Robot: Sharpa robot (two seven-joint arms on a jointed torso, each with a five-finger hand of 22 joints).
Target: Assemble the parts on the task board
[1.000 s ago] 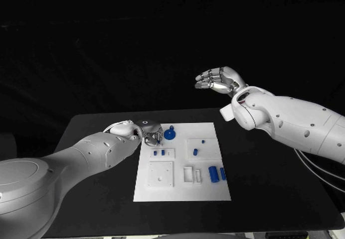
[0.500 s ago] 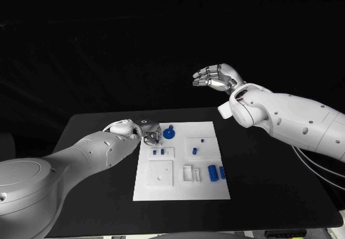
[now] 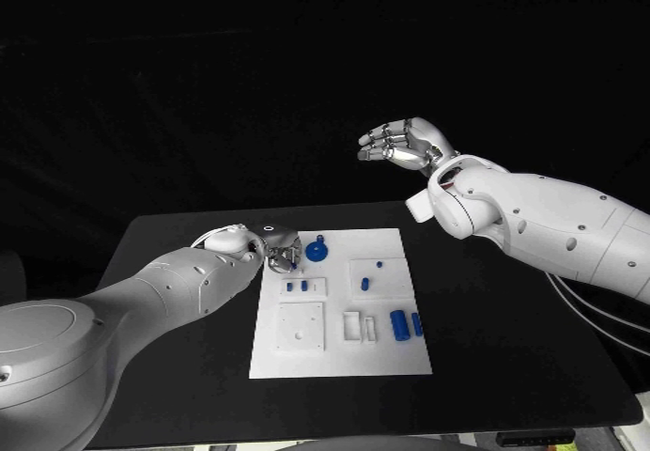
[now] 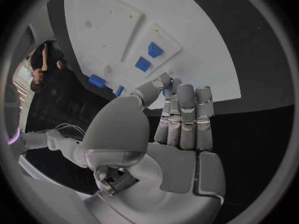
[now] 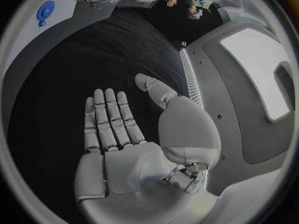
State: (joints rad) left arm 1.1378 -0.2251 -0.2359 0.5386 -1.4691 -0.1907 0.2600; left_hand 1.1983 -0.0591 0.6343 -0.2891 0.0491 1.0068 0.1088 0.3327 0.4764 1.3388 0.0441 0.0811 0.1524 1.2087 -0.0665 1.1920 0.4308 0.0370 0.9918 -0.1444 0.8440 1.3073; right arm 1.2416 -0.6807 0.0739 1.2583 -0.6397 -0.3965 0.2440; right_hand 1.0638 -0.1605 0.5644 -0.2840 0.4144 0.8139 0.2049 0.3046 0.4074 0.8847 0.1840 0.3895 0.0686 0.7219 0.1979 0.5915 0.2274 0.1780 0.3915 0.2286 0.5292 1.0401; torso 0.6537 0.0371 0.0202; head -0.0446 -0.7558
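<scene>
Black table (image 3: 177, 376) unchanged; right hand (image 3: 401, 144), fingers apart and empty, had risen slightly; left hand (image 3: 281, 252) pinched a blue part (image 4: 167, 84) at the white board (image 3: 346, 357).

No text, label, brand, number or sign can be read on anything shown.
</scene>
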